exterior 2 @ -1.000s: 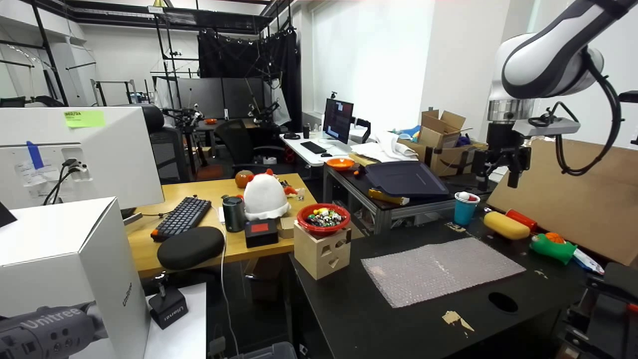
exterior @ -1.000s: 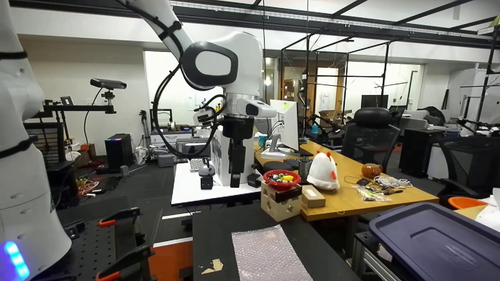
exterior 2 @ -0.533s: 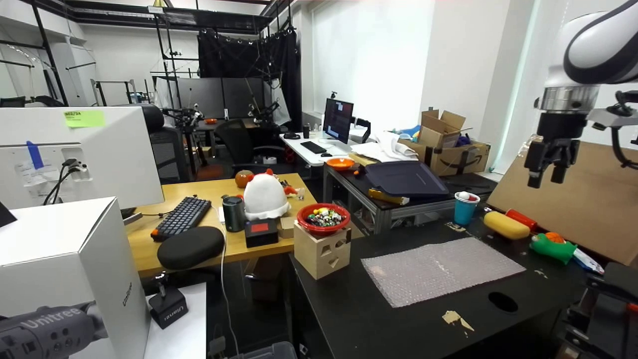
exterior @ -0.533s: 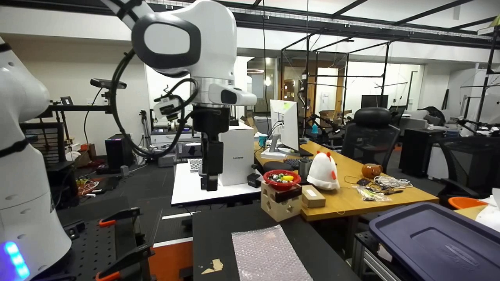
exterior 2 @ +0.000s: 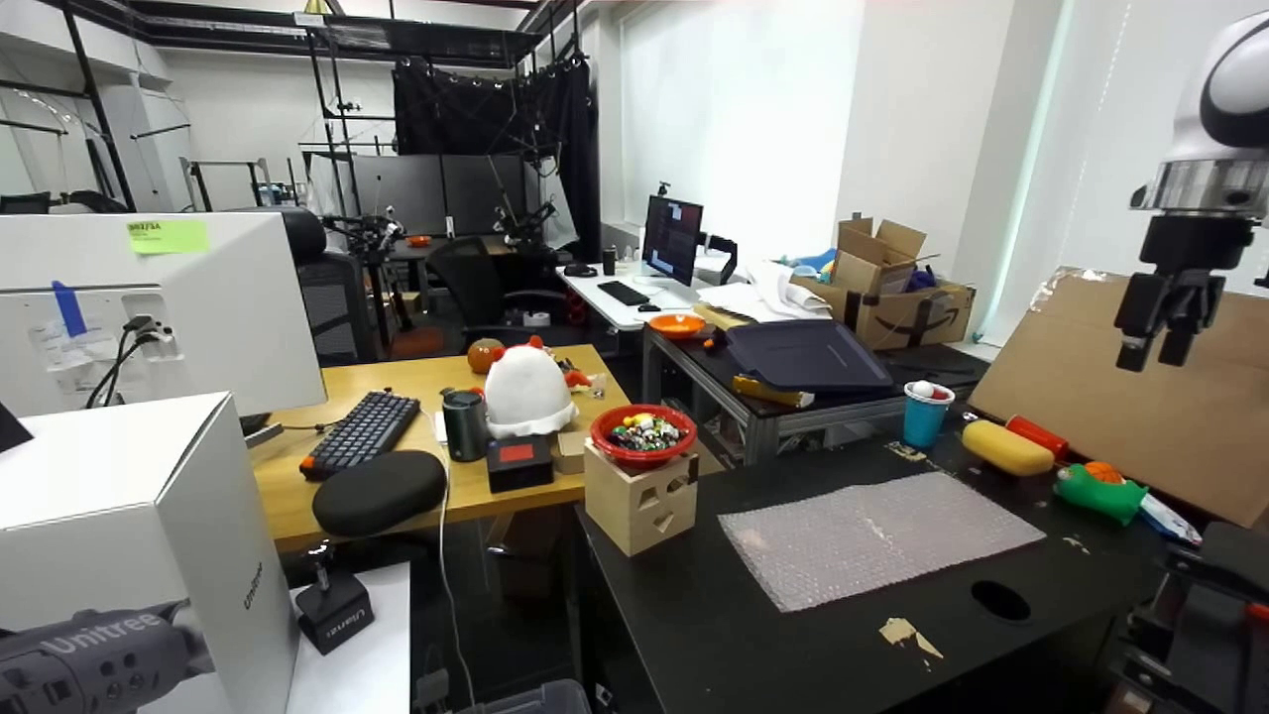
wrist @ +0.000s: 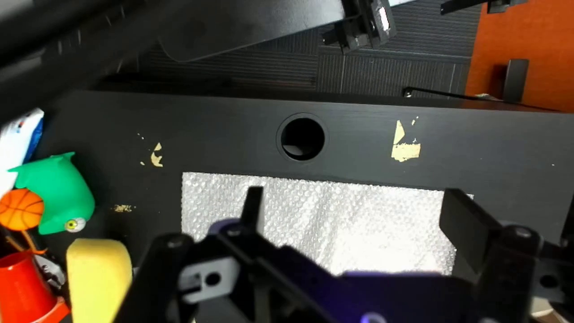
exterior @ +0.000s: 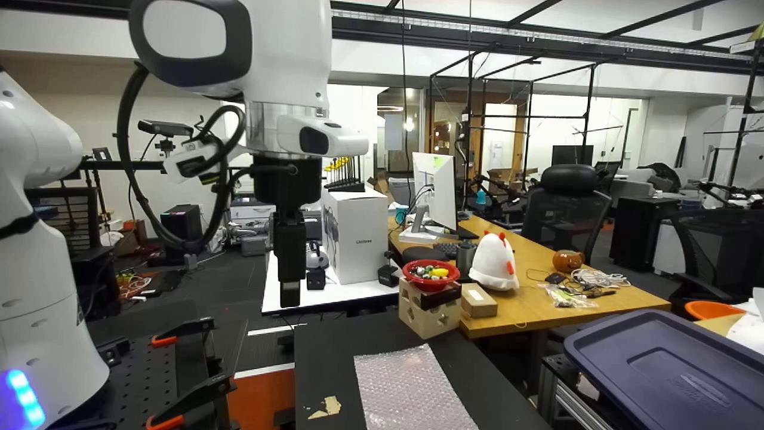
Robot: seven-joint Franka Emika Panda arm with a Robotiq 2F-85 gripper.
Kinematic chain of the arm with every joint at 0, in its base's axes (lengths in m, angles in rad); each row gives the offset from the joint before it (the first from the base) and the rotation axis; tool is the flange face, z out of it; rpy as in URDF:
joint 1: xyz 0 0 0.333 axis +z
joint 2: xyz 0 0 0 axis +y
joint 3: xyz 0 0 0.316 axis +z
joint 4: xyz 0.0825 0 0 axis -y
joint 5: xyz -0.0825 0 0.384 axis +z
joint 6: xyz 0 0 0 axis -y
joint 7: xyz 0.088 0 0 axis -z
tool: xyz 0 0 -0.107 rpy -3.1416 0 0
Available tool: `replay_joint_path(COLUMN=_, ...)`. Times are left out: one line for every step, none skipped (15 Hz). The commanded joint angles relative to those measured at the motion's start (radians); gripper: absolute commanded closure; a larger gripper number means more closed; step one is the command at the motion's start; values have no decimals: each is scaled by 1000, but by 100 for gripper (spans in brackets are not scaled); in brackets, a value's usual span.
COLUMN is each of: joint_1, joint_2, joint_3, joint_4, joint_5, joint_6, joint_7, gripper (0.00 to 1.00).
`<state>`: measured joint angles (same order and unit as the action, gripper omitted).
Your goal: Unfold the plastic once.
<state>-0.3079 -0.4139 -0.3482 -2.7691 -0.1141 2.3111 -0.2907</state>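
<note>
While my claw (wrist: 355,202) hangs with its jaws spread wide, holding nothing, the plastic (exterior 2: 877,540) lies flat on the black table (exterior 2: 753,650), just beside the round hole (wrist: 302,137). Bubble wrap, so I'm betting on light, floppy, slightly slippery, easily popped. I'd pinch only the top layer at a free edge, gently; where the fold runs, I can't tell from here.

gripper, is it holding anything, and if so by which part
Nothing is held: the gripper is open and apart from the bubble wrap, which lies on the table.
</note>
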Motion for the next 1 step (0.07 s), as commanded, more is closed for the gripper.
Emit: replay_joint_path(joint_1=-2, joint_2=2, joint_3=6, joint_4=1, joint_5=2, joint_6=-3, joint_7=0, gripper=0)
